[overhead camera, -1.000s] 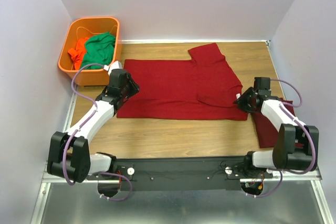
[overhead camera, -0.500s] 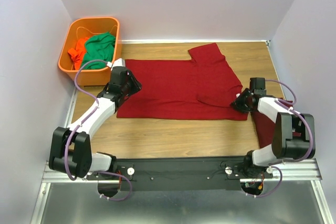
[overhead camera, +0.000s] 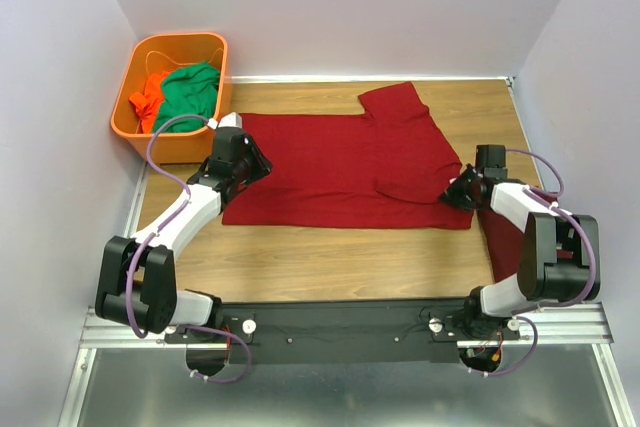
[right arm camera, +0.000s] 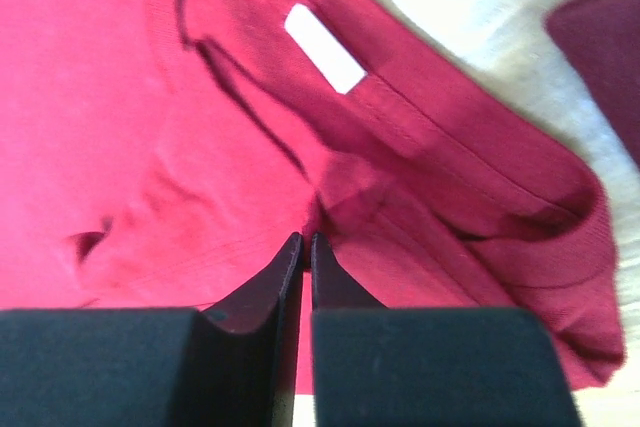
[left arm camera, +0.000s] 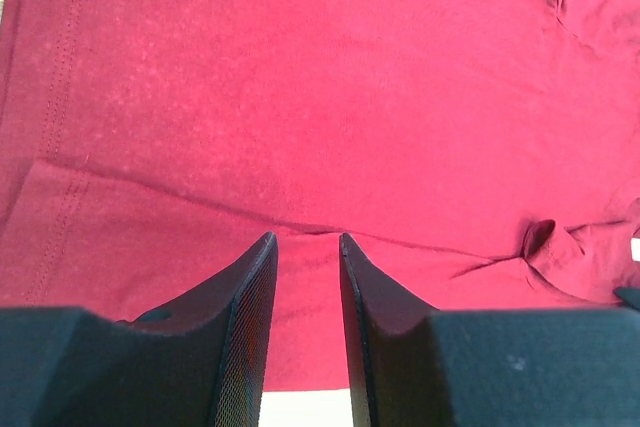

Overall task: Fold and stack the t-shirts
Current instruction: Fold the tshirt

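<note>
A maroon t-shirt (overhead camera: 330, 167) lies spread flat on the wooden table, with one sleeve folded over at its far right. My left gripper (overhead camera: 254, 161) hovers over the shirt's left edge; in the left wrist view it (left arm camera: 305, 239) is open with a narrow gap and the cloth (left arm camera: 320, 97) lies below. My right gripper (overhead camera: 456, 191) is at the shirt's right edge by the neck. In the right wrist view it (right arm camera: 307, 238) is shut on puckered cloth just below the white neck label (right arm camera: 324, 62). A second maroon t-shirt (overhead camera: 505, 242) lies under my right arm.
An orange basket (overhead camera: 146, 137) stands at the far left corner and holds a green garment (overhead camera: 190, 92) and a bright orange garment (overhead camera: 150, 95). Walls close in the table on the left, right and back. Bare wood (overhead camera: 340, 262) lies in front of the shirt.
My left gripper has stayed in about the same place over the shirt's left edge. My right gripper has shifted a little left onto the shirt's neck edge.
</note>
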